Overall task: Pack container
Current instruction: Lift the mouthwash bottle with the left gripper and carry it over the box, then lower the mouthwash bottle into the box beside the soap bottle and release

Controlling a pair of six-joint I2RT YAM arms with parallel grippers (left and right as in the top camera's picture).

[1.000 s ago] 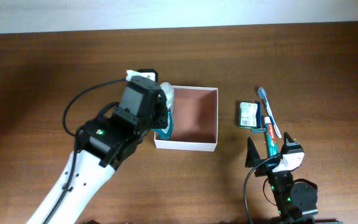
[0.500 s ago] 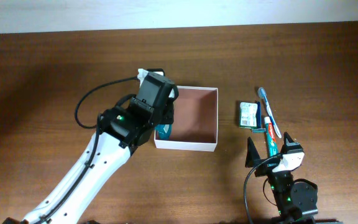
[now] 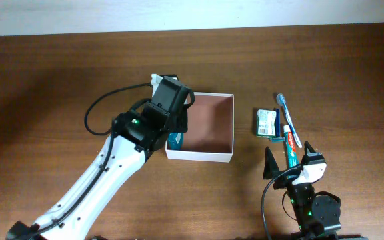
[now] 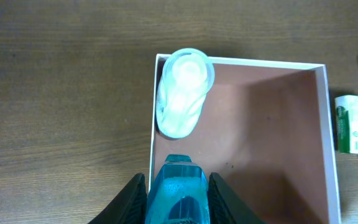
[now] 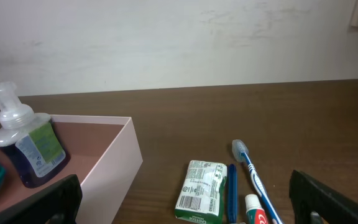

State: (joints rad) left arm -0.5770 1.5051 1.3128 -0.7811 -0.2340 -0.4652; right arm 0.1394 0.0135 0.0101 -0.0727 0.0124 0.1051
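Left gripper (image 4: 176, 182): clamped on one translucent teal plastic bottle (image 4: 178, 202), at the box's lower-left corner.
Right gripper (image 5: 184, 180): jaws spread wide, lower right of overhead view.
Container (image 3: 199, 155): one; square, shallow, thin white walls, reddish-brown inside; overhead centre.
Inside: one clear pump bottle (image 4: 182, 93), upper-left corner.
Right of it: one green-and-white packet (image 3: 266, 123), one blue-and-white toothbrush (image 3: 289, 123), one toothpaste tube (image 3: 290, 148).

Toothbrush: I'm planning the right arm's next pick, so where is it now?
Overhead view: the toothbrush lies to the right of the container, just past the green-and-white packet, alongside the toothpaste.
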